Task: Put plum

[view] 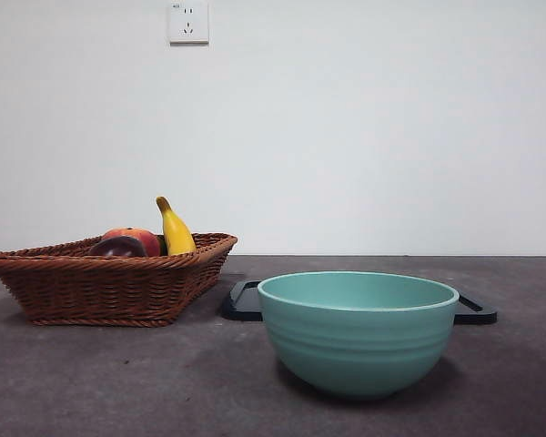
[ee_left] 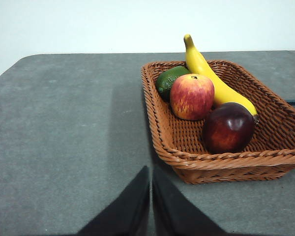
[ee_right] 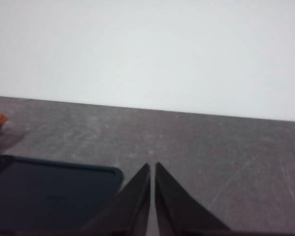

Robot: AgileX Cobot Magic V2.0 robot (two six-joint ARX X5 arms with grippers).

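The plum (ee_left: 228, 128), dark maroon and glossy, lies in the near corner of a brown wicker basket (ee_left: 221, 160); in the front view only its top (view: 118, 247) shows above the basket rim (view: 100, 282). My left gripper (ee_left: 151, 172) is shut and empty, hovering over bare table a short way from the basket's corner. My right gripper (ee_right: 152, 169) is shut too, holding nothing, beside a dark tray (ee_right: 44, 191). Neither arm appears in the front view.
The basket also holds a red-orange peach-like fruit (ee_left: 191, 97), a yellow banana (ee_left: 211, 81) and a green fruit (ee_left: 169, 80). A mint-green bowl (view: 358, 332) stands at front right, with the dark tray (view: 244, 302) behind it. A wall socket (view: 188, 22) is high up.
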